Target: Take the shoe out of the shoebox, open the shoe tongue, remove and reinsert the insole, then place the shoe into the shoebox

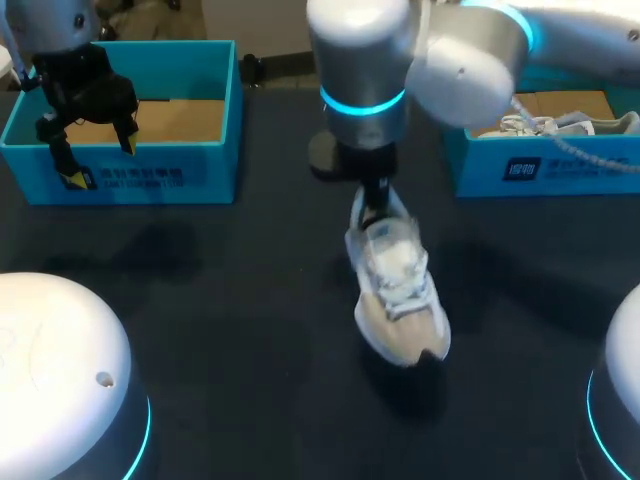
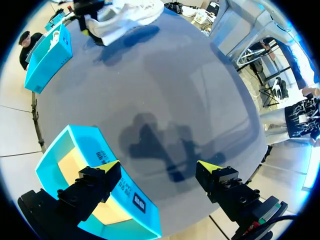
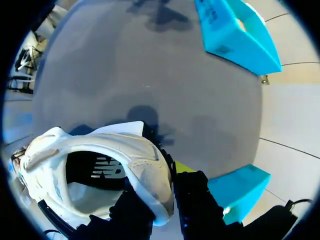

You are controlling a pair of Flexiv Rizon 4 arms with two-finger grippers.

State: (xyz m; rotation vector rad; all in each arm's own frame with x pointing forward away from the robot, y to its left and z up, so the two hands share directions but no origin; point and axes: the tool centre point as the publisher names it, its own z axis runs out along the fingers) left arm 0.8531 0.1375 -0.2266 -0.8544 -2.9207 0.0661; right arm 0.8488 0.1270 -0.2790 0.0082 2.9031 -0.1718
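Observation:
A white sneaker [image 1: 400, 290] hangs over the middle of the dark table, toe toward the front edge, with its shadow beneath it. My right gripper [image 1: 375, 213] comes down from above and is shut on the heel. In the right wrist view the heel collar of the sneaker [image 3: 100, 165] sits pinched in the right gripper [image 3: 164, 175], one finger inside the shoe and one outside. My left gripper [image 1: 92, 160] hangs open over the front wall of the left blue shoebox [image 1: 205, 165]. The left gripper [image 2: 159, 167] holds nothing, and the sneaker [image 2: 125, 17] shows far ahead of it.
A second blue shoebox [image 1: 540, 165] at the back right holds another pale shoe [image 1: 560, 125]. The left shoebox [image 2: 127, 200] shows a bare cardboard floor. Two white arm bases [image 1: 60, 370] stand at the table's front corners.

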